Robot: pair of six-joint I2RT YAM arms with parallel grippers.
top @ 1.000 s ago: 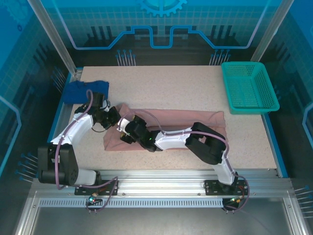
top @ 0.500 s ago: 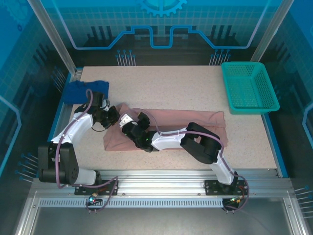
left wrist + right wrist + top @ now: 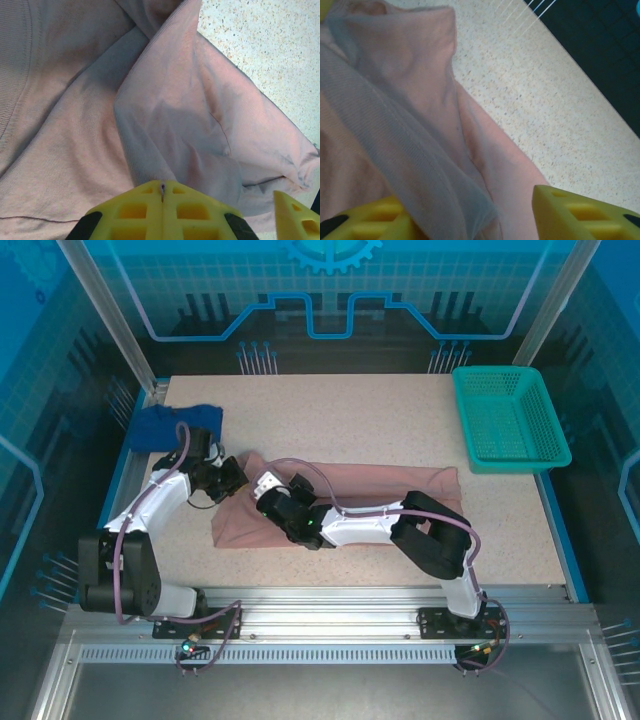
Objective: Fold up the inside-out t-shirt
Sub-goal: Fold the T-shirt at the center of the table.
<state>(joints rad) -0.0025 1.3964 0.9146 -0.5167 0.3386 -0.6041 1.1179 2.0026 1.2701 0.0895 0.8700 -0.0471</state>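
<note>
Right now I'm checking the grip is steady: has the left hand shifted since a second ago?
No. The left hand stays shut on the dusty-pink fabric t-shirt, same gap from the dark blue crumpled cloth.

A speckled beige table [image 3: 380, 410] sits inside blue-lit, seemingly transparent enclosure walls [image 3: 200, 300].

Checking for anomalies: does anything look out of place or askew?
The t-shirt lies in a rumpled strip, bunched at its left end; a dark blue cloth sits crumpled at the table's far left corner.
</note>
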